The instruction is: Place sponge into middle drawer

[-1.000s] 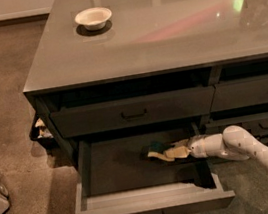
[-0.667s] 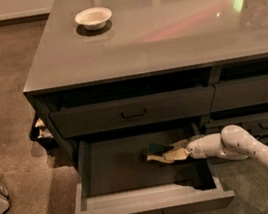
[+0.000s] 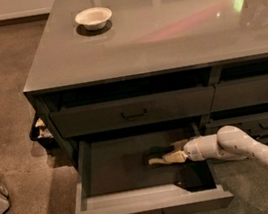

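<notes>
sponge (image 3: 155, 155): small block, dark green scouring top, pale yellow foam below. it is inside the open middle drawer (image 3: 150, 209), right of centre, below the front edge of the bench (image 3: 163, 38) near its left corner. gripper (image 3: 166, 156) reaches in from the right, jaws opening at the sponge.

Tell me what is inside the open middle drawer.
The sponge, released by the gripper, sits within the middle drawer. The arm and its shadow hide the floor's right side.

Nothing readable is showing anywhere, nor on the gripper (image 3: 168, 157) hanging inside the middle drawer (image 3: 138, 197) at five o'clock.
</notes>
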Controlling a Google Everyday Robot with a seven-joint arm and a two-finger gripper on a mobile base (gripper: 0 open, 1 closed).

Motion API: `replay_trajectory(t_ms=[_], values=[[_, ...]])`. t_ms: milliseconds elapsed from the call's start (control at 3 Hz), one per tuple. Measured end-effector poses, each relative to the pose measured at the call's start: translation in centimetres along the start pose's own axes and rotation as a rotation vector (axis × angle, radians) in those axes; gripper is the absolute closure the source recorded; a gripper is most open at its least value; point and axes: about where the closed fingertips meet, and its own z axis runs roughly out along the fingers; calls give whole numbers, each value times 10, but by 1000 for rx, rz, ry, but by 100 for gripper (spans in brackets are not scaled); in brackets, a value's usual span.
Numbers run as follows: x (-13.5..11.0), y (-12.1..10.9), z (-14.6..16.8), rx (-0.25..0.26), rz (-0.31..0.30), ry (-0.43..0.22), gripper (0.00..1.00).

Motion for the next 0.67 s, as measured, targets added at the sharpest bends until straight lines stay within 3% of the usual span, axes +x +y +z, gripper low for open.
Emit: replay_trajectory(t_ms=[333, 667], values=[[4, 2, 4, 39, -18, 46, 0], [5, 2, 4, 39, -19, 46, 0]])
